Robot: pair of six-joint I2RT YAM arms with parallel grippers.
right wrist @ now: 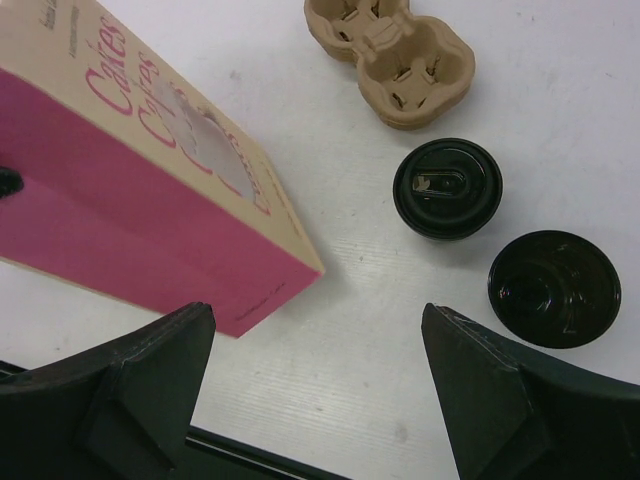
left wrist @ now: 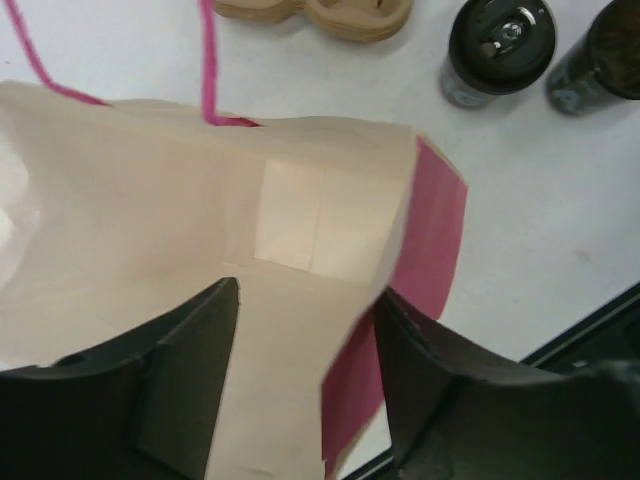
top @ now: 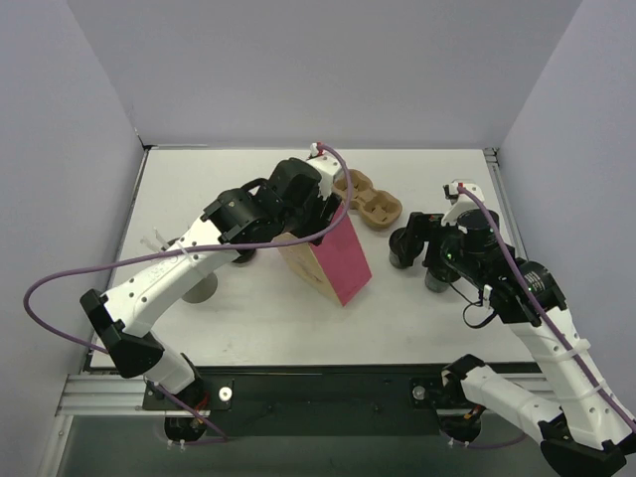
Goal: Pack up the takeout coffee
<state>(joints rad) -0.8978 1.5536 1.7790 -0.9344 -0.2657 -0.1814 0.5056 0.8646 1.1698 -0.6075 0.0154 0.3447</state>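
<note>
Standing on the tabletop [right wrist: 560, 100] near its right edge, apart from the pink bag [right wrist: 130, 220], the takeout coffee [right wrist: 447, 188] showed a greyish wall under a black lid with a sip hole. Both hands were spread: right hand [right wrist: 315, 320] hovering nearby, left hand [left wrist: 305, 300] at the bag's mouth.

A rectangular paper bag [right wrist: 150, 200] shows magenta sides, a cream face with pink script lettering and pink cord handles [left wrist: 207, 60]. The moulded cup carrier [right wrist: 395, 60] is tan; the greyish takeout coffee [right wrist: 447, 188] has a black lid [left wrist: 500, 35]; the bench [right wrist: 560, 120] is white.
</note>
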